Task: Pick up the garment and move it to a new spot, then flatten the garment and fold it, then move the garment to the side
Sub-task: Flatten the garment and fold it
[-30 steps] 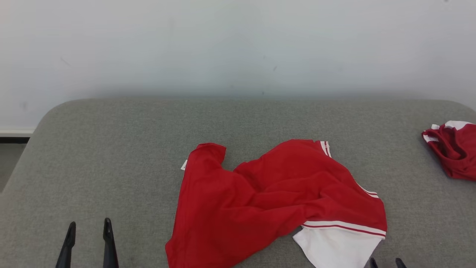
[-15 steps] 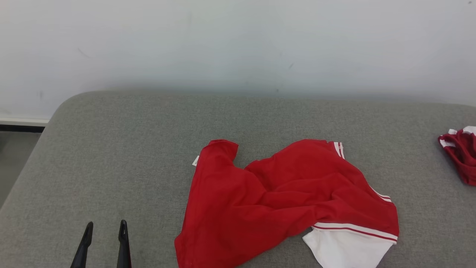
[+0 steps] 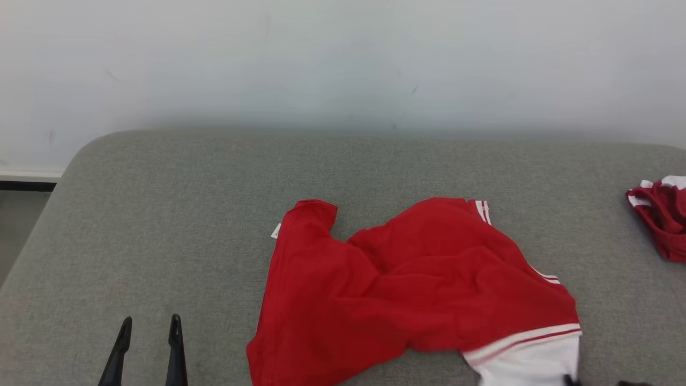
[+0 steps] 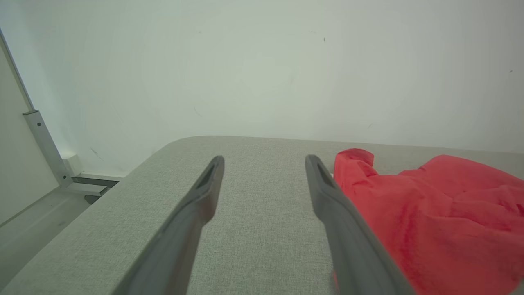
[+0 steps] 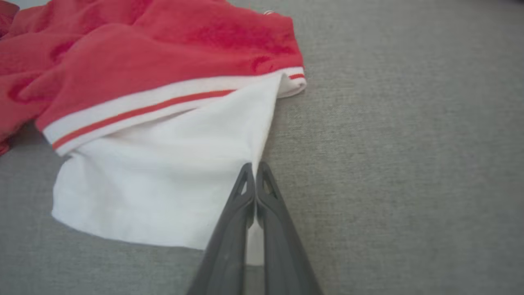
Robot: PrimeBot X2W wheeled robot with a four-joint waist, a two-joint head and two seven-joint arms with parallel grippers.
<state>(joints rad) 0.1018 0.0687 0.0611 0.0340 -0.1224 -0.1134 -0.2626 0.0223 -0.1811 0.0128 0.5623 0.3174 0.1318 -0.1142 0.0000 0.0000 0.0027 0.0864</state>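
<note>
Item: red garment (image 3: 407, 289) with white striped trim, lying crumpled near the middle of the grey fabric counter (image 3: 161, 214), with a white panel (image 5: 163, 180) at its near right corner. Right pincer (image 5: 254, 165): fingers pressed together on the edge of that white panel, cloth nipped between them. This is judged a corner grip, chosen so the piece can be lifted and carried to a new spot. Left pincer (image 4: 264, 157): spread wide, holding nothing, poised over bare counter just left of the garment's near hem, likely waiting to take a second corner. Second red-and-white bundle (image 3: 659, 214): well right of the garment, untouched.
</note>
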